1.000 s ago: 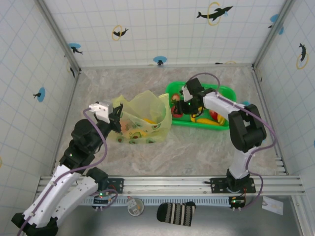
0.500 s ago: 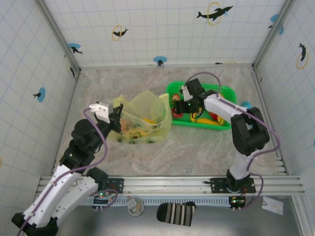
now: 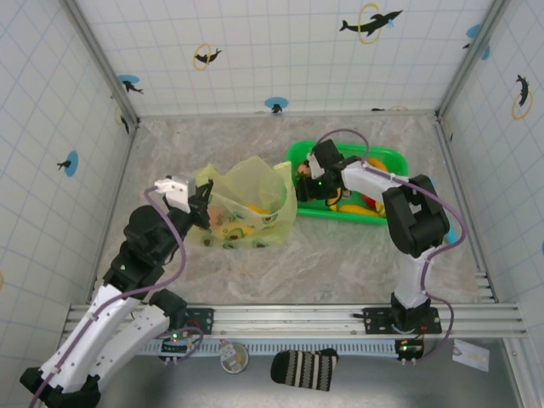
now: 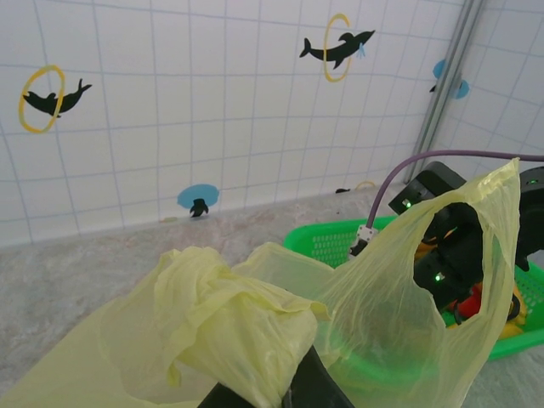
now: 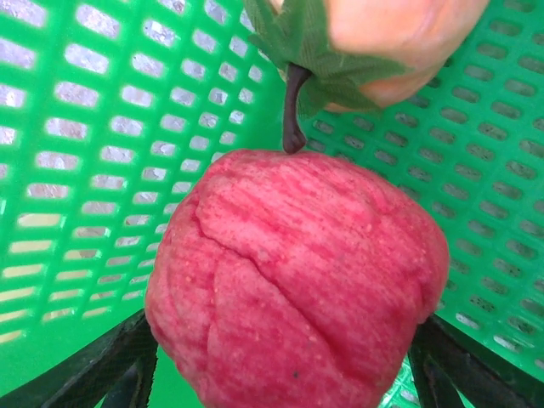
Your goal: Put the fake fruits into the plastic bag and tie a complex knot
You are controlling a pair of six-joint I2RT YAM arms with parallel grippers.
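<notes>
Left pincer [image 3: 201, 207] is clenched on a bunched edge of the plastic bag [image 3: 255, 189], holding that side up off the counter [image 3: 340, 255]; from its own wrist camera the left pincer [image 4: 285, 393] sits at the bottom of the frame with crumpled yellow-green film of the plastic bag [image 4: 246, 319] gathered right over it. The bag stands left of centre, its mouth open toward the green basket [image 3: 388, 156], and one handle loop [image 4: 500, 246] rises untied on the far side, with the right arm [image 4: 442, 183] seen through it. Right pincer [image 3: 308, 185] is released, reaching down into the near left corner of the basket, just beside the bag. In the right wrist view the right pincer [image 5: 280, 374] has its fingers [image 5: 102, 374] spread to either side of a red apple [image 5: 297, 280] that rests on the basket's mesh floor [image 5: 102, 127]; whether they touch its skin I cannot tell. An orange fruit [image 5: 399, 34] with a green leaf and dark stem lies just behind the apple, touching its top. More of the fake fruits [image 3: 367, 202], red and yellow, lie in the basket further to the right.
</notes>
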